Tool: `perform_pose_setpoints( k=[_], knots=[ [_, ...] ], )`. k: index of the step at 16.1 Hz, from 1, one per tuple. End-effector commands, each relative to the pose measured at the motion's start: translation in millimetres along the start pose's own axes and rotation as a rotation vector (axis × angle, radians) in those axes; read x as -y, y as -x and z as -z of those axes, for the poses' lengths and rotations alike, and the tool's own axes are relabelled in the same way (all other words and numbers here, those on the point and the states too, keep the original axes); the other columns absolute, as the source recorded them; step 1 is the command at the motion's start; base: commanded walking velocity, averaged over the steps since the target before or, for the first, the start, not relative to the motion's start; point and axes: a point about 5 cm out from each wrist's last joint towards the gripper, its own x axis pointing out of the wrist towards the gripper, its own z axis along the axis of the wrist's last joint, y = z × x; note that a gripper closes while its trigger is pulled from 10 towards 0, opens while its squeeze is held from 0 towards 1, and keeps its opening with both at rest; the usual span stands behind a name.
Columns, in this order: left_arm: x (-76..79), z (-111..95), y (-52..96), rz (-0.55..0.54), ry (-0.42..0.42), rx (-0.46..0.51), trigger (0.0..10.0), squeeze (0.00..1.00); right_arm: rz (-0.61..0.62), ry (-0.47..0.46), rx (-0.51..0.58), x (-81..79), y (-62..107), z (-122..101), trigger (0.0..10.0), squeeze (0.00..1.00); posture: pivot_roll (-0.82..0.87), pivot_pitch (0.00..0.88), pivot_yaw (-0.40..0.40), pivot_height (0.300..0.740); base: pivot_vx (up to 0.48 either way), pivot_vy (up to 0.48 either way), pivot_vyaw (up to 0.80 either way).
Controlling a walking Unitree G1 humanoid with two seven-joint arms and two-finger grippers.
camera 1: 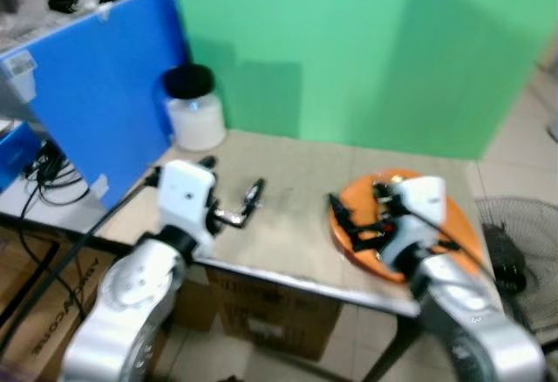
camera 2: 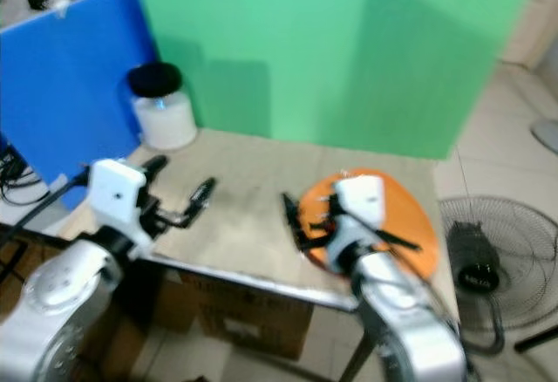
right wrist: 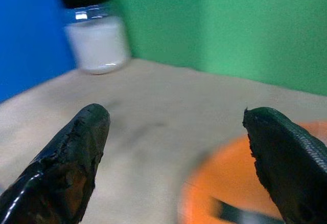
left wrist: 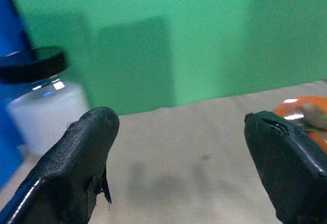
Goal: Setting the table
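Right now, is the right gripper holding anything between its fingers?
No. In the right wrist view the right gripper is open with nothing between its fingers, hovering over the orange plate and table.

We see a round orange plate [camera 1: 462, 225] lying flat on the beige bench [camera 1: 288, 216], toward its right end and close to the front edge; something small and pale rests on it, too blurred for us to name. At the bench's back left corner stands an upright clear jar [camera 1: 193, 110] with a black lid, holding something white, well apart from the plate.
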Motion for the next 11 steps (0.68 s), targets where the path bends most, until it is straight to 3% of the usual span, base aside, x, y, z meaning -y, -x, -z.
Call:
perform_pose_setpoints(
  k=[1, 5, 7, 8, 9, 10, 11],
  knots=[
    [2.0, -1, -1.8, 0.007, 0.000, 0.003, 10.0, 1.00, 0.037, 0.015, -0.017, 7.6, 2.0, 0, 10.0, 0.00, 0.13, 0.000, 0.018, 0.740, 0.289, 0.000, 0.00],
    [5.2, 0, -3.4, 0.061, -0.010, -0.010, 10.0, 1.00, 0.068, 0.023, -0.043, 11.2, -0.4, 1, 10.0, 0.00, 0.13, 0.000, 0.030, 0.740, 0.071, 0.000, 0.00],
    [14.5, 3, -3.9, 0.188, -0.038, -0.041, 10.0, 1.00, 0.090, 0.018, -0.129, 14.4, -3.6, 7, 10.0, 0.00, 0.12, 0.000, 0.034, 0.740, 0.000, 0.000, 0.00],
    [17.1, 4, -4.0, 0.223, -0.044, -0.045, 10.0, 0.94, 0.093, 0.017, -0.165, 15.3, -5.1, 10, 10.0, 0.00, 0.12, 0.000, 0.034, 0.740, 0.000, 0.000, 0.00],
    [25.1, 6, -4.3, 0.324, -0.040, -0.068, 10.0, 0.25, 0.125, 0.022, -0.283, 22.2, -10.0, 20, 10.0, 0.00, 0.11, 0.000, 0.045, 0.740, 0.000, 0.000, 0.00],
    [29.2, 8, -3.6, 0.373, -0.037, -0.086, 10.0, 0.00, 0.158, 0.010, -0.328, 26.8, -13.4, 23, 10.0, 0.00, 0.10, 0.000, 0.047, 0.740, 0.000, 0.000, 0.00],
    [30.4, 9, -3.4, 0.386, -0.036, -0.091, 10.0, 0.00, 0.167, 0.008, -0.341, 27.9, -14.4, 24, 10.0, 0.00, 0.10, 0.000, 0.047, 0.740, 0.000, 0.000, 0.00]
  ],
)
